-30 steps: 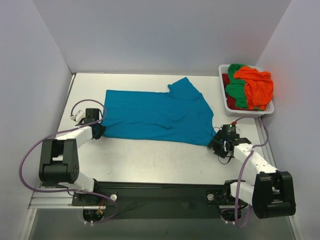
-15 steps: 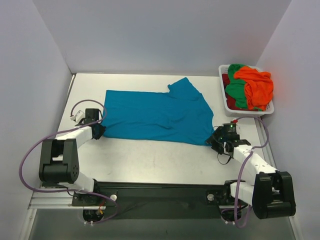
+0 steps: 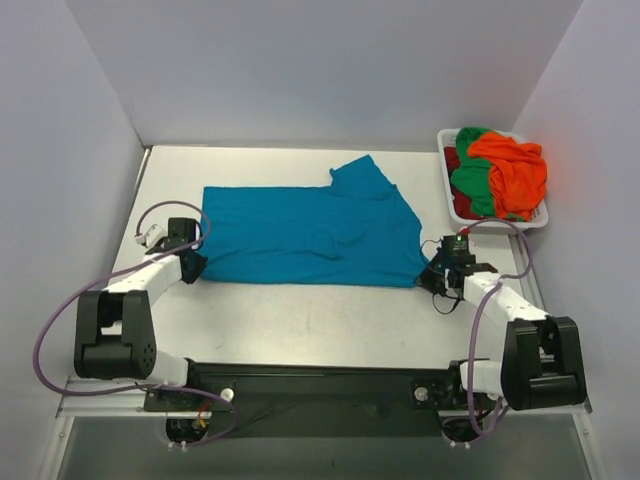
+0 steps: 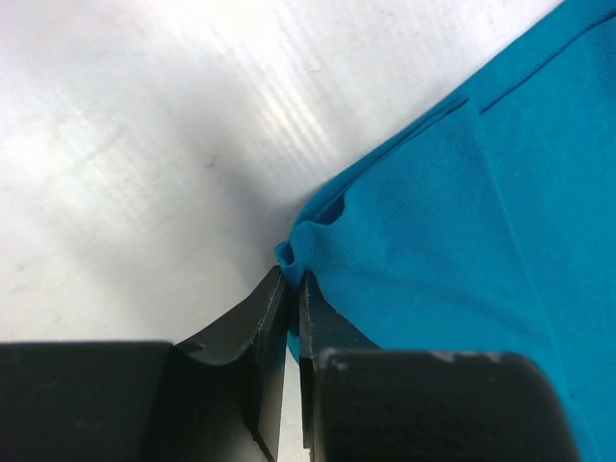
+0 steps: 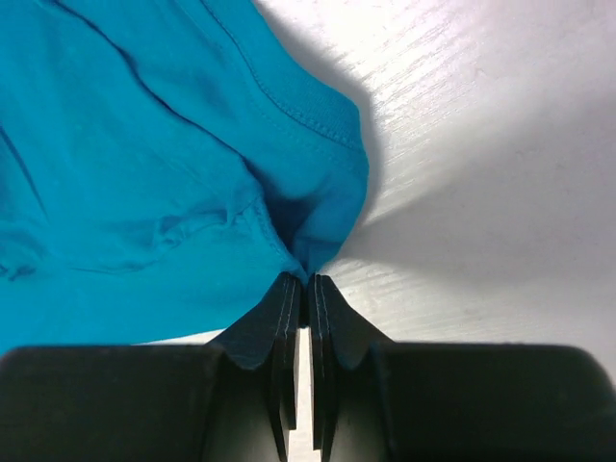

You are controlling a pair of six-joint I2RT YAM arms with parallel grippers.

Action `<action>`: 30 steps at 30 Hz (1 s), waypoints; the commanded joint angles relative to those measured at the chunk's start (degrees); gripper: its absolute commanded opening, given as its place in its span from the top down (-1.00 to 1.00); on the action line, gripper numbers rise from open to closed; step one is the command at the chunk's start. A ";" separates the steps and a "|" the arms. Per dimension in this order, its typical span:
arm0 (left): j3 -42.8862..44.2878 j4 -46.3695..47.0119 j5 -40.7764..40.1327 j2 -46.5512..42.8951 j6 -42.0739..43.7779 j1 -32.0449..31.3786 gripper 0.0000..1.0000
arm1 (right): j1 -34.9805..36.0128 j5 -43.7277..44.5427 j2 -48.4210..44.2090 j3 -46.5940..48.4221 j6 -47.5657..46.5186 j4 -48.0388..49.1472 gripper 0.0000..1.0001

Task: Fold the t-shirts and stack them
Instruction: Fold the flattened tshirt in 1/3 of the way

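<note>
The left end effector [image 3: 193, 263] and right end effector [image 3: 437, 276] still pinch the near corners of the soft teal blue t-shirt [image 3: 310, 235], now stretched straighter across the white bench [image 3: 300, 320].

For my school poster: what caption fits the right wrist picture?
Right end effector shut on a corner of the teal t-shirt.

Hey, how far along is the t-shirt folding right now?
Early. Done: the near side of the teal t-shirt is folded over. In hand: left gripper and right gripper each pinch a near corner. Left: the remaining folds, plus the orange shirt, green shirt and dark red shirt in the white basket.
</note>
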 commanded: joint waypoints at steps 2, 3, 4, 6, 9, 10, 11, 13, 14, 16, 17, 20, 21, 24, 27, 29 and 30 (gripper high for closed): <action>1.78 -11.07 -7.83 -7.53 -0.98 0.38 1.00 | -0.45 0.29 -4.93 2.13 -2.27 -7.73 1.00; 0.64 -11.53 -8.02 -10.15 -0.89 1.95 1.00 | -0.62 -0.16 -5.98 1.69 -2.27 -9.30 1.00; 0.02 -12.06 -8.02 -11.48 -0.81 3.01 1.00 | -0.97 -0.68 -7.91 1.34 -2.35 -10.10 1.00; -1.38 -13.99 -7.84 -15.08 -0.54 4.16 1.00 | -1.24 -2.08 -10.03 -0.15 -1.83 -12.12 1.00; -2.71 -16.71 -8.10 -19.21 0.16 5.56 1.00 | -1.50 -3.49 -14.68 -2.08 -0.34 -15.01 1.00; -3.58 -17.33 -8.28 -20.10 0.25 5.91 1.00 | -1.50 -3.59 -17.22 -3.22 -0.07 -15.90 1.00; -4.02 -18.38 -8.46 -20.98 0.51 6.70 1.00 | -1.59 -3.50 -18.46 -3.76 0.37 -17.04 1.00; -5.34 -19.00 -8.54 -23.27 0.86 7.32 1.00 | -1.59 -3.41 -22.42 -5.42 1.60 -20.29 1.00; -5.69 -19.96 -8.46 -23.88 1.04 7.85 1.00 | -1.59 -3.50 -23.82 -6.13 1.95 -21.26 1.00; -6.05 -21.19 -9.07 -25.20 0.69 8.20 1.00 | -1.59 -4.89 -28.13 -7.36 3.71 -24.25 1.00; -6.40 -22.42 -9.07 -25.55 0.43 8.46 1.00 | -1.59 -5.69 -29.71 -9.02 4.06 -24.87 1.00; -6.57 -24.54 -8.63 -27.14 0.07 9.96 0.52 | -1.59 -6.75 -35.95 -11.13 5.29 -27.59 1.00; -6.58 -24.80 -8.63 -28.10 -0.01 10.31 0.26 | -1.59 -6.84 -37.18 -11.40 5.55 -28.55 0.94; -5.18 -24.98 -7.76 -29.68 1.74 11.02 -0.36 | -1.59 -7.63 -39.04 -10.62 4.25 -29.09 0.46; -1.15 -24.72 -6.97 -30.04 4.37 11.10 -0.54 | -1.33 -8.42 -36.77 -6.68 0.47 -28.74 0.05; 1.15 -21.40 -4.00 -29.52 7.00 11.02 -0.54 | -0.19 -7.55 -34.92 -3.77 -2.25 -27.78 -0.11; 2.03 -19.99 -2.84 -28.29 7.71 10.84 -0.54 | 0.60 -6.06 -32.13 -0.37 -3.22 -25.51 -0.15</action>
